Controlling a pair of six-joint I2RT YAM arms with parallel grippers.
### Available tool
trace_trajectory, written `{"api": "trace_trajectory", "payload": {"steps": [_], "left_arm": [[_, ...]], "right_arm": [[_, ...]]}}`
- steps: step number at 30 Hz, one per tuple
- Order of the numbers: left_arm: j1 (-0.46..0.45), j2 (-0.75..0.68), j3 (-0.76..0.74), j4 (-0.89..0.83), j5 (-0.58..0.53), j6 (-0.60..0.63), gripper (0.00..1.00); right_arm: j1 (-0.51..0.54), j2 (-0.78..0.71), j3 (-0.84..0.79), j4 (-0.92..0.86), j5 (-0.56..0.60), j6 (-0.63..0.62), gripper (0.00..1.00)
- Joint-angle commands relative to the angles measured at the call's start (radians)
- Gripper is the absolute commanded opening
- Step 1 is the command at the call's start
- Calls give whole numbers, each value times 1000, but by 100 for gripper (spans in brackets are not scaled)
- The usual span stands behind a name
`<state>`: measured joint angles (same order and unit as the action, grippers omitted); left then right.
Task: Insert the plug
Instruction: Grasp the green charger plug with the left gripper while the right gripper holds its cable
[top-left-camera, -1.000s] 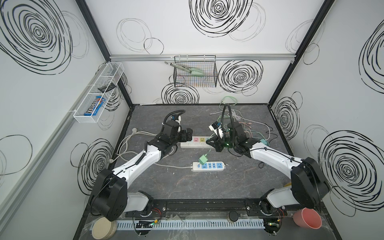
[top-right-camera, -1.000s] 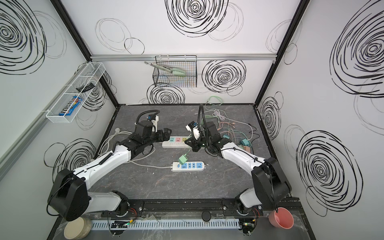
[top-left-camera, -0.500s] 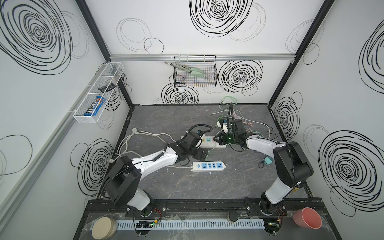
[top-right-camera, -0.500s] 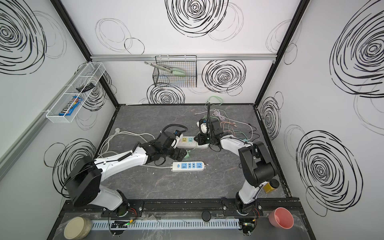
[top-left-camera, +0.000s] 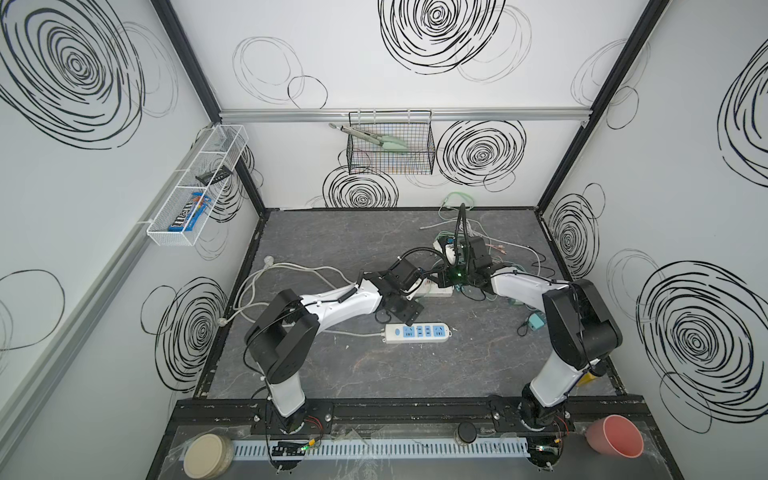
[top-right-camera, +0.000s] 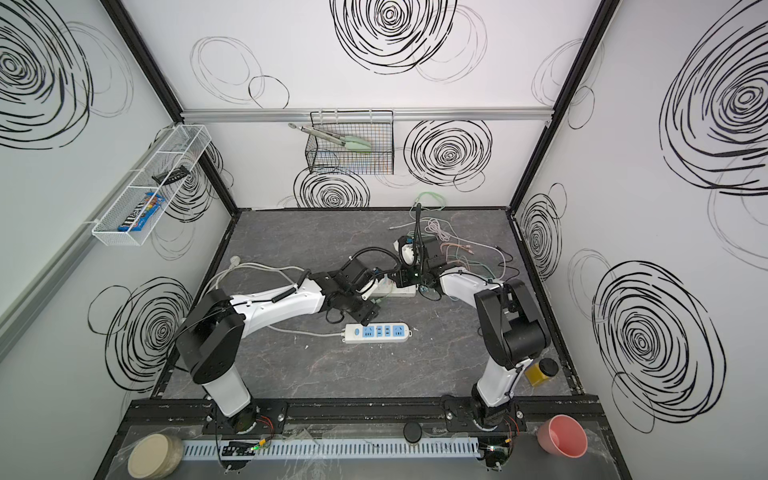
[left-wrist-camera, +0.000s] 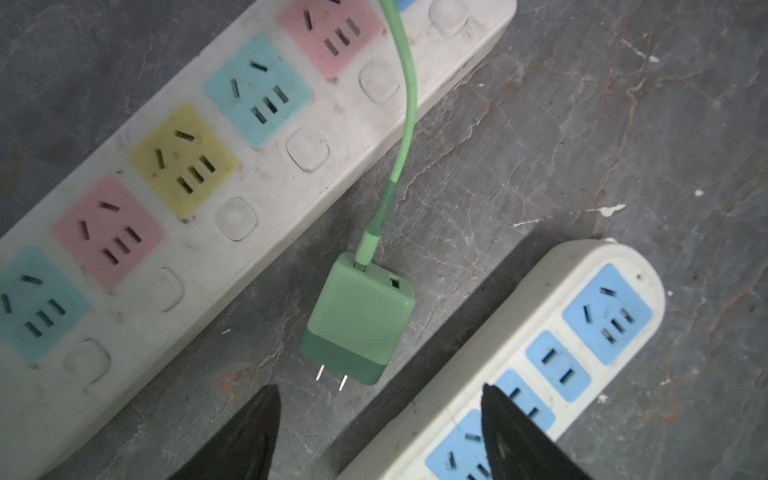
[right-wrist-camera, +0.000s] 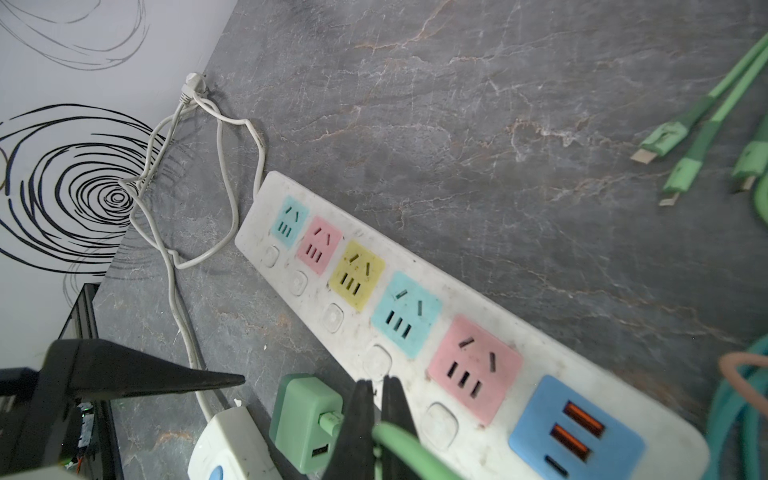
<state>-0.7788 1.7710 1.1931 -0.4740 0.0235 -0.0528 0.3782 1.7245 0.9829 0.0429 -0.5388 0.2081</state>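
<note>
The green plug hangs by its cable just over the grey table between two power strips, prongs pointing at my left gripper. That gripper is open, its black fingertips just short of the prongs, nothing between them. A white strip with coloured sockets lies on one side, a white strip with blue sockets on the other. My right gripper is shut on the green cable close to the plug. In both top views the arms hide the plug; the grippers meet by the coloured strip.
The blue-socket strip lies toward the front. A white cord loops on the left. Loose cables tangle at the back right, and green USB ends lie near the coloured strip. A yellow jar stands by the right arm's base.
My left arm has swung in from over the coloured strip to the gap between the strips, and its jaws have narrowed slightly. My right arm has drawn back toward the coloured strip, still shut.
</note>
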Motion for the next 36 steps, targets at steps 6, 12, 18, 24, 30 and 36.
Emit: {"api": "trace_trajectory", "payload": {"steps": [6,12,18,24,30,36], "left_arm": [[-5,63,72,-55,-37,227,75],[13,72,50,18,-15,310,74],[23,118,54,36,6,341,74],[46,160,47,90,-9,341,73],[40,184,36,142,6,325,57],[66,37,-6,182,44,266,13]], "right_arm": [[-12,19,15,17,-38,-12,2],[-15,28,17,17,-62,-5,3],[-17,29,14,20,-75,-1,3],[-23,43,19,19,-81,0,3],[-32,46,16,20,-91,6,3],[-64,-23,30,18,-137,57,14]]}}
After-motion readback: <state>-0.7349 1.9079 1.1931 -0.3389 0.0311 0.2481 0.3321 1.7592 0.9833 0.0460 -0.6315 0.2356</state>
